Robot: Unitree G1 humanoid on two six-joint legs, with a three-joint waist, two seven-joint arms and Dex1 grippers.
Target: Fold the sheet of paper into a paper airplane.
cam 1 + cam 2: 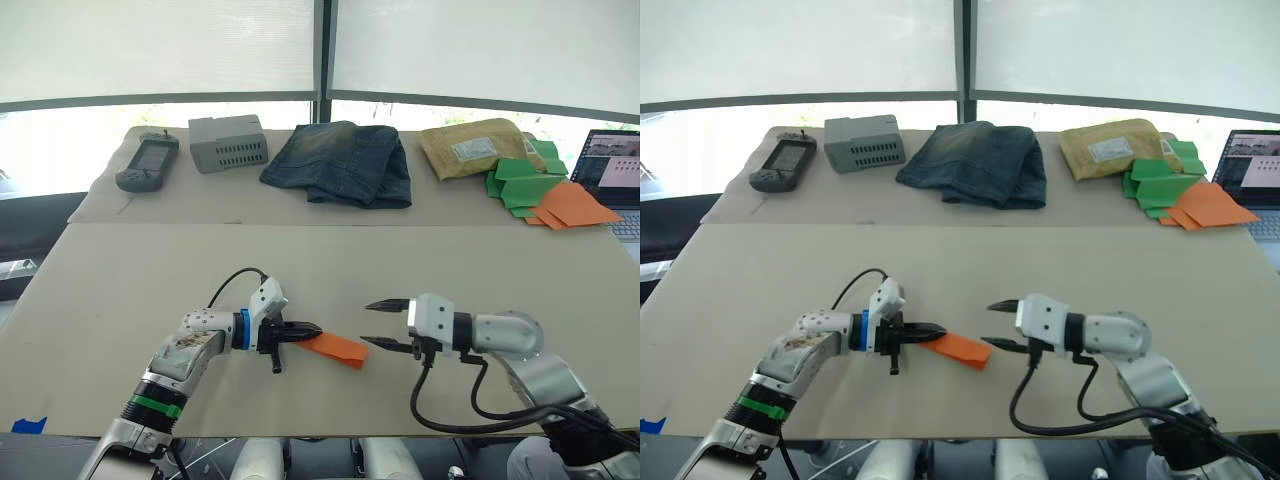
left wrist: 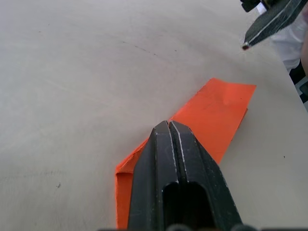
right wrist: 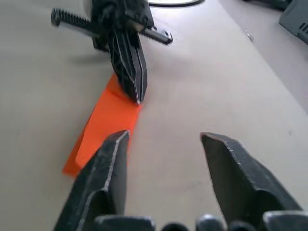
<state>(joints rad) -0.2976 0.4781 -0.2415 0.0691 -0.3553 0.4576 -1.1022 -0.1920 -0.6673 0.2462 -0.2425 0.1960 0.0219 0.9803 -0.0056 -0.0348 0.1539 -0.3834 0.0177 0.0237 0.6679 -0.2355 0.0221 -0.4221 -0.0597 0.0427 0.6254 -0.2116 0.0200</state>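
Note:
The sheet of paper point(image 1: 335, 347) is bright orange and folded into a narrow strip. It lies flat on the tan table point(image 1: 120, 290), near the front edge at the middle. My left gripper point(image 1: 312, 329) is shut, and its tip rests on the strip's left end; the left wrist view shows the paper point(image 2: 216, 115) running under the closed fingers point(image 2: 159, 159). My right gripper point(image 1: 367, 322) is open just right of the strip's free end, a short gap away. In the right wrist view the paper point(image 3: 103, 125) lies past its spread fingers point(image 3: 103, 168).
Along the far table stand a handheld device point(image 1: 148, 160), a grey box point(image 1: 228, 142), folded jeans point(image 1: 340, 162) and a padded envelope point(image 1: 480, 147). A pile of green and orange paper pieces point(image 1: 545, 190) and a laptop point(image 1: 615, 170) sit far right.

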